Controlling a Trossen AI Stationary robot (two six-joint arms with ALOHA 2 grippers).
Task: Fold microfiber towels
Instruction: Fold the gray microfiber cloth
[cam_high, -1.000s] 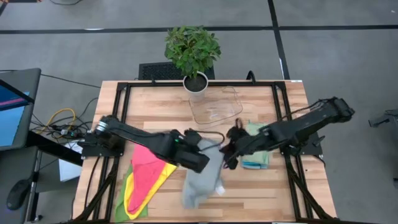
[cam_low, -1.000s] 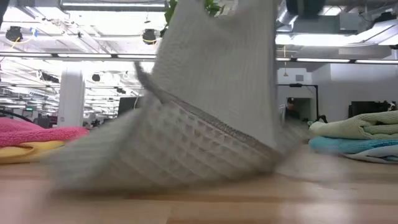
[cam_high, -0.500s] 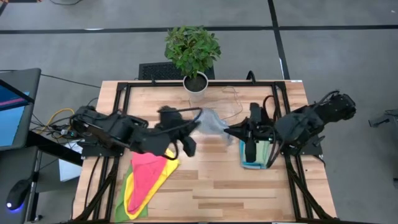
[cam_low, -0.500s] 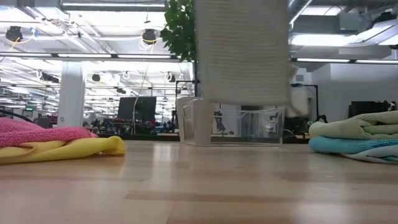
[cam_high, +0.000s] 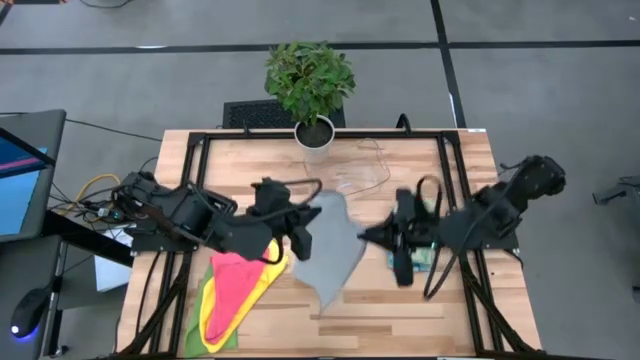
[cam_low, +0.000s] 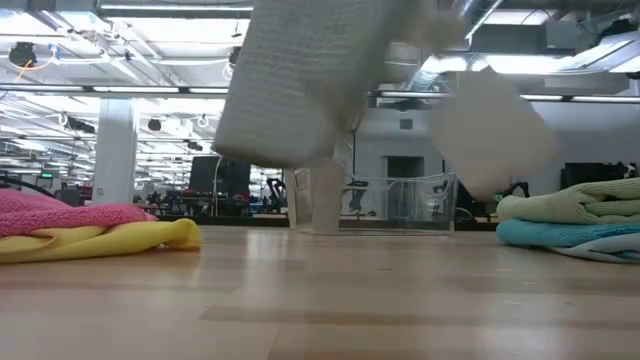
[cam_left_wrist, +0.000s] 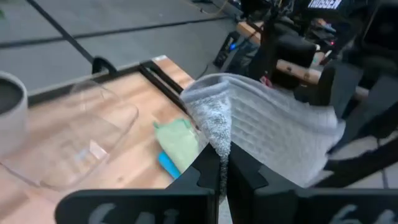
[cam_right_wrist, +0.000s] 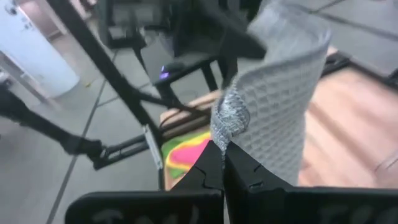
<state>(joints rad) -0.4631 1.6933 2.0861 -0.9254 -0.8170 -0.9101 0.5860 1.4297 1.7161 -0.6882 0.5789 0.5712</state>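
**High view: grey towel aloft between both arms**

We have the left gripper (cam_high: 298, 222) and right gripper (cam_high: 366, 236) each clamped on a corner of the grey towel (cam_high: 330, 250) — hanging clear above mid-table. Next, we judge, lay it flat — evenly, without bunching.

One text is legible: white capitals reading "TROSSEN" (upper part cut off by the picture edge) on the dark arm (cam_left_wrist: 323, 25) in the left wrist view.
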